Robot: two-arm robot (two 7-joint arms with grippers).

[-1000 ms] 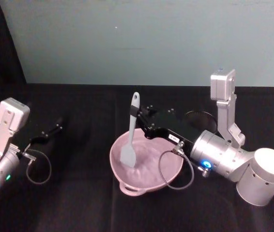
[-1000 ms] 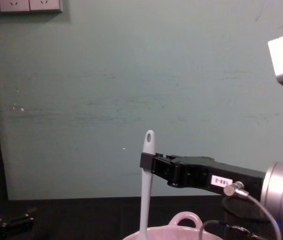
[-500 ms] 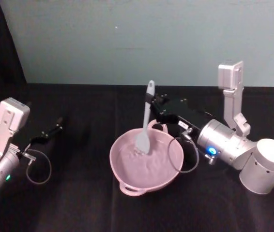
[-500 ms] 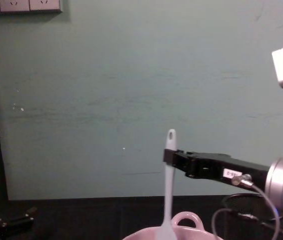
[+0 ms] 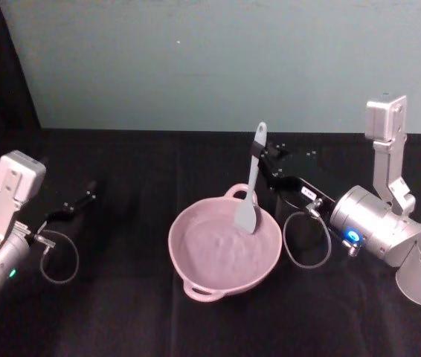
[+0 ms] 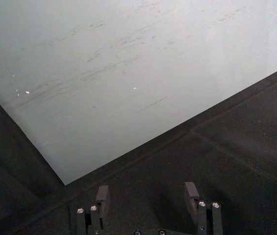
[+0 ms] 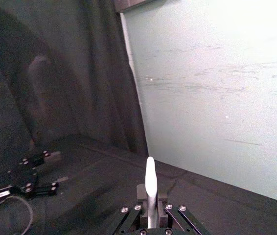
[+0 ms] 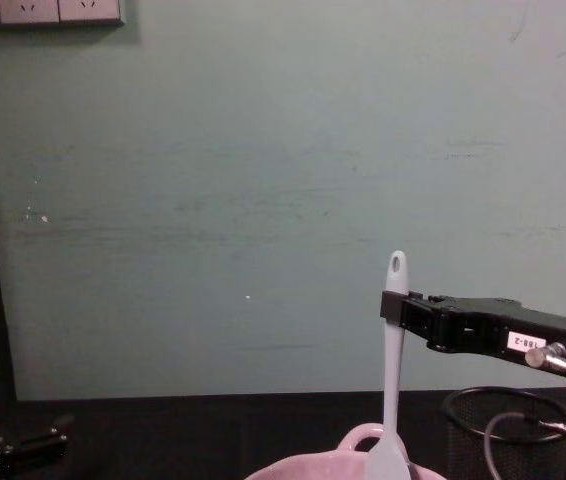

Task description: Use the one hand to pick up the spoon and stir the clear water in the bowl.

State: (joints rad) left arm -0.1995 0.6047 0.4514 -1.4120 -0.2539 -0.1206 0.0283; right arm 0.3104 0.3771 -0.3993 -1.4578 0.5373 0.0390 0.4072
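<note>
The right gripper [image 5: 265, 158] has its fingers closed on the upper handle of the spoon [image 5: 249, 186], just under the hole at the tip. The spoon stands almost upright. Its blade hangs straight below the fingers, inside the bowl [image 5: 177, 249], close to the far right wall. I think the next stirring sweep should go toward the bowl's middle. The left gripper [image 6: 147, 193] rests well apart over the table [image 5: 121, 320], with fingers open and empty.

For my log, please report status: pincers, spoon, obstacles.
Right pincer shut on spoon handle, blade down in pink bowl. Left pincer open, idle at left. Black mesh cup right of bowl.
</note>
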